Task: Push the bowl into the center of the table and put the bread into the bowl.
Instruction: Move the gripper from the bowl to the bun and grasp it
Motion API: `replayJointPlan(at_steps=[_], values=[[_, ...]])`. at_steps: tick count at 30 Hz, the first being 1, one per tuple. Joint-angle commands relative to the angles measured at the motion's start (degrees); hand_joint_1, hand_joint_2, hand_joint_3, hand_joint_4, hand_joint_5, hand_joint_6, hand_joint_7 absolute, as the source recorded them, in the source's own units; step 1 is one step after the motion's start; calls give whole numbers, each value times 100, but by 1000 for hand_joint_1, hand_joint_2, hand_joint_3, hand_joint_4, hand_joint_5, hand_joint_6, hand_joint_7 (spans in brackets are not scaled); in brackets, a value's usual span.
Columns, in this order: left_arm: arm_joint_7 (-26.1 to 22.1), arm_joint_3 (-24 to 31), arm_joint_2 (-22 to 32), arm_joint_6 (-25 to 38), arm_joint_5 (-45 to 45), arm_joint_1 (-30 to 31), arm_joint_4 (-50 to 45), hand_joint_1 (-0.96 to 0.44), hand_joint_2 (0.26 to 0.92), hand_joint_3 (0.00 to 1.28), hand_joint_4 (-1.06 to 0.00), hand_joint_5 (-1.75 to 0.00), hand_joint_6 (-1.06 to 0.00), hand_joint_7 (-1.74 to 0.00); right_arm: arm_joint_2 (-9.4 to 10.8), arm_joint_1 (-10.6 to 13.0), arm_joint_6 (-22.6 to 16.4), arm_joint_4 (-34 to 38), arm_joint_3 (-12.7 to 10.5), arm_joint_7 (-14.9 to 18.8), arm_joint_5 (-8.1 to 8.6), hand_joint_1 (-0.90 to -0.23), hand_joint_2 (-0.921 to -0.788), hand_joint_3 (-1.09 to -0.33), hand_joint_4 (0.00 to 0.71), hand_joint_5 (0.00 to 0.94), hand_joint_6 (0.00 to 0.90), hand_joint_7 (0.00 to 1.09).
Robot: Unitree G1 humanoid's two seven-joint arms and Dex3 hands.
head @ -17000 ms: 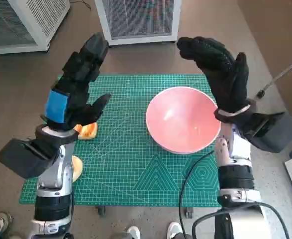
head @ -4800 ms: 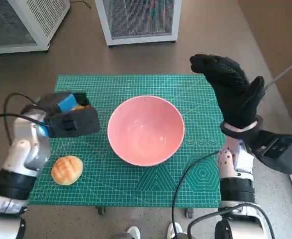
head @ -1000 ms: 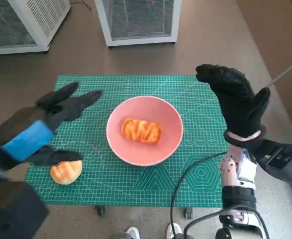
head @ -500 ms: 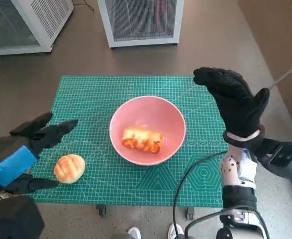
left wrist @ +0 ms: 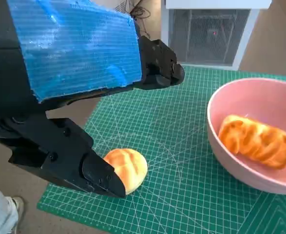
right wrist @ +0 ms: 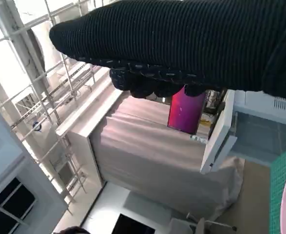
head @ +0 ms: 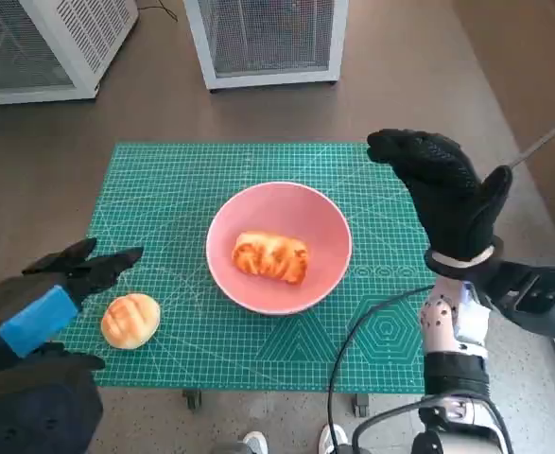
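Green cutting mat [head: 372,312]: round bun [head: 130,320] just beside empty, spread left hand [head: 45,307]; right hand [head: 447,199], raised and empty, right of pink bowl [head: 225,274].

Green cutting mat [head: 182,199] is spread over the table. Two white grilled units are seen on the brown floor: one far centre [head: 266,38], one far left [head: 45,43]. Shoes [head: 251,443] are glimpsed at near edge.
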Motion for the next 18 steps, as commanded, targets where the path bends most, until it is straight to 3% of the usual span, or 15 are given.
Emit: replayJointPlan(at_steps=[1,18], values=[[280,-260,39,-81,161,117,182,65,728,4,-84,-16,-216,-1,-51,42,40,71,-41,32,3,-611,-921,-617,228,5,328,2],[929,-1723,-155,17,723,-236,1327,3,735,5,-124,-5,-257,-12,-86,5,11,99,-85,6,-59,-601,-921,-624,231,4,322,0]])
